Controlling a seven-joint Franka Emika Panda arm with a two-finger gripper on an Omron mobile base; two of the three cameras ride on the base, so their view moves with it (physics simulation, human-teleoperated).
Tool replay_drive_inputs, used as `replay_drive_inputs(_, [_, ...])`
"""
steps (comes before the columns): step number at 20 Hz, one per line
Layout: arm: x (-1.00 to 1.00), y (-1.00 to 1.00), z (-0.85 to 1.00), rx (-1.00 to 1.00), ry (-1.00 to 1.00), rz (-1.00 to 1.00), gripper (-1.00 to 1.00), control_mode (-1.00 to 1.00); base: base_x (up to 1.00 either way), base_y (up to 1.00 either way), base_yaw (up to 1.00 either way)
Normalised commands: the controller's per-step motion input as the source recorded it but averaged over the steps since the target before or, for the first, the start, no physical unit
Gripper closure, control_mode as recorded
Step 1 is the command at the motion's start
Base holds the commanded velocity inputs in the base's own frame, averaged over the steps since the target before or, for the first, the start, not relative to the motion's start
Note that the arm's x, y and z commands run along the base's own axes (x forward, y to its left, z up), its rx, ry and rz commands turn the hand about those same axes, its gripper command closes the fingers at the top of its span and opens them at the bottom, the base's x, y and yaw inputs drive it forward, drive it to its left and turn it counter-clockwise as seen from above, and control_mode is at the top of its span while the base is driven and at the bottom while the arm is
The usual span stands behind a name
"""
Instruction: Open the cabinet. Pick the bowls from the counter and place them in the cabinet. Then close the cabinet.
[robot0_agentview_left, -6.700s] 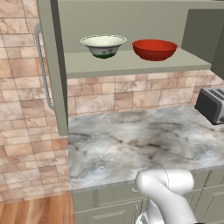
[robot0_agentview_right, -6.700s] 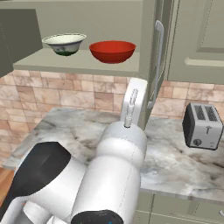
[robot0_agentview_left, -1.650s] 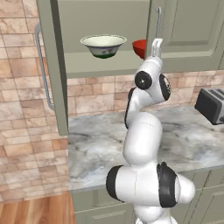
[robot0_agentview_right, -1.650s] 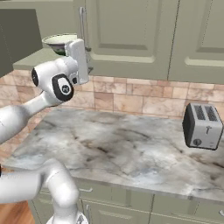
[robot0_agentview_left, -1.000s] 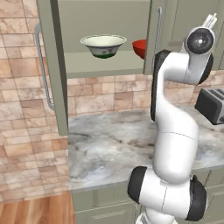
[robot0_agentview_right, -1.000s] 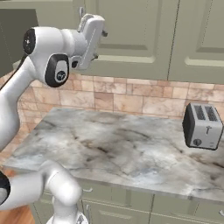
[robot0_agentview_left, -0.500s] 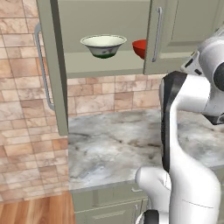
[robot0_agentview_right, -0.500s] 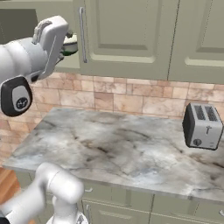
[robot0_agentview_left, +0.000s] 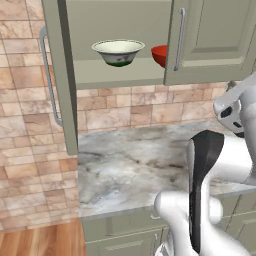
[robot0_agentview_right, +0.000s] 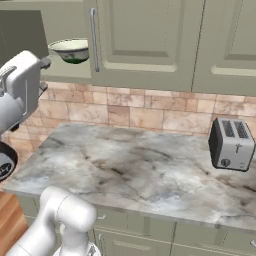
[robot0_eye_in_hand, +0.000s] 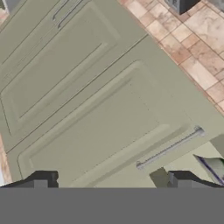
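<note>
The cabinet's left door (robot0_agentview_left: 59, 75) stands wide open, and its right door (robot0_agentview_left: 210, 40) is swung almost closed. On the green shelf (robot0_agentview_left: 120, 77) sits the cream-white bowl (robot0_agentview_left: 118, 51) (robot0_agentview_right: 71, 50). The red bowl (robot0_agentview_left: 159, 55) peeks out from behind the right door's edge. The marbled counter (robot0_agentview_left: 135, 160) carries no bowl. My gripper (robot0_agentview_right: 45, 75) (robot0_eye_in_hand: 109, 183) is open with nothing between its fingers. It hangs out in front of the cabinet, away from the doors, facing the right door's bar handle (robot0_eye_in_hand: 168, 148).
A silver toaster (robot0_agentview_right: 231, 144) stands at the right end of the counter (robot0_agentview_right: 140, 170). More shut green wall cabinets (robot0_agentview_right: 230, 40) run to the right. Drawer fronts (robot0_agentview_left: 120, 225) sit below the counter, and my white arm (robot0_agentview_left: 215, 170) rises in front of it.
The arm has swung back and down from the right door, which stays nearly closed over the red bowl. The gripper has stayed open.
</note>
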Motion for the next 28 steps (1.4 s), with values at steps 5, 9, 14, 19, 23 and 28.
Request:
replay_drive_inputs(5, [-1.0,0.75,0.0,0.0,0.0,0.02,-1.0,-1.0,0.0,0.0,0.0])
replay_drive_inputs(9, [-1.0,0.82,0.0,0.0,0.0,0.01,-1.0,-1.0,0.0,0.0,0.0])
replay_drive_inputs(14, [-0.99,0.93,0.0,0.0,0.01,0.0,-1.0,-1.0,0.0,0.0,0.0])
replay_drive_inputs(19, [-0.57,0.7,-0.13,0.0,0.02,0.0,-1.0,-1.0,0.0,0.0,0.0])
replay_drive_inputs(23, [-0.15,0.5,-0.24,0.0,0.02,0.0,-1.0,-1.0,0.0,0.0,0.0])
replay_drive_inputs(28, [0.14,0.42,-0.19,0.0,0.0,0.0,-1.0,-1.0,0.0,0.0,0.0])
